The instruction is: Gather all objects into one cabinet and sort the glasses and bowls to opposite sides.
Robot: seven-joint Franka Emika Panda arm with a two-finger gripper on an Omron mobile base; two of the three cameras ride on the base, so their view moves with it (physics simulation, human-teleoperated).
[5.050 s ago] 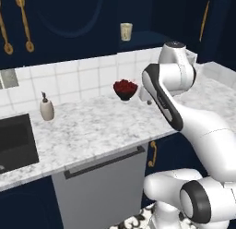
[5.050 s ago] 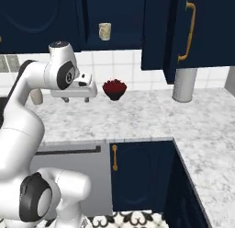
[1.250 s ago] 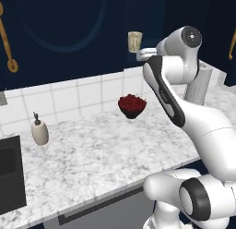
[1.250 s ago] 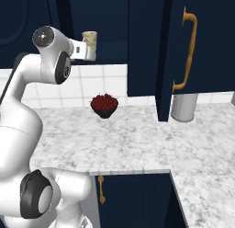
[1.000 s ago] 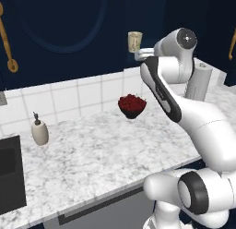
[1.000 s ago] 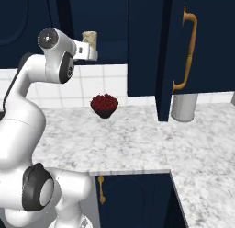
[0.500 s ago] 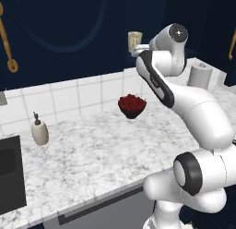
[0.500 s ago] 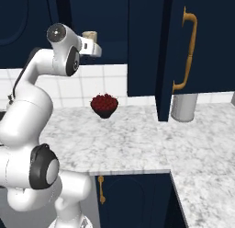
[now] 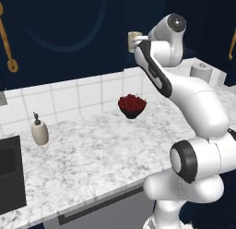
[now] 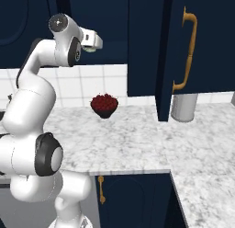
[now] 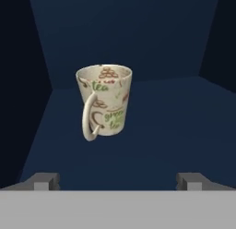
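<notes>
A cream patterned cup (image 11: pixel 105 99) with a looped handle stands upright on the navy shelf (image 11: pixel 161 131) inside the wall cabinet. In the left base view this cup (image 9: pixel 133 40) shows just left of the hand. My gripper (image 11: pixel 118 179) is open, level with the shelf and a short way in front of the cup, which lies left of centre between my fingertips (image 11: pixel 44 180); nothing is held. The gripper (image 10: pixel 94 42) reaches into the dark cabinet opening. On the counter below sits a small dark bowl (image 9: pixel 132 106) heaped with red pieces, also in the right base view (image 10: pixel 104 105).
An open navy cabinet door (image 10: pixel 211 43) with a curved brass handle (image 10: pixel 186 48) hangs to the right, a grey cylinder (image 10: pixel 183 107) beneath it. A soap dispenser (image 9: pixel 39 132) and a dark sink (image 9: pixel 9 172) lie at the left of the marble counter (image 9: pixel 92 154).
The base drove closer since the oldest frames, shifting the whole scene. In the last second the raised hand moved mainly upward in front of the cup, jaws staying open.
</notes>
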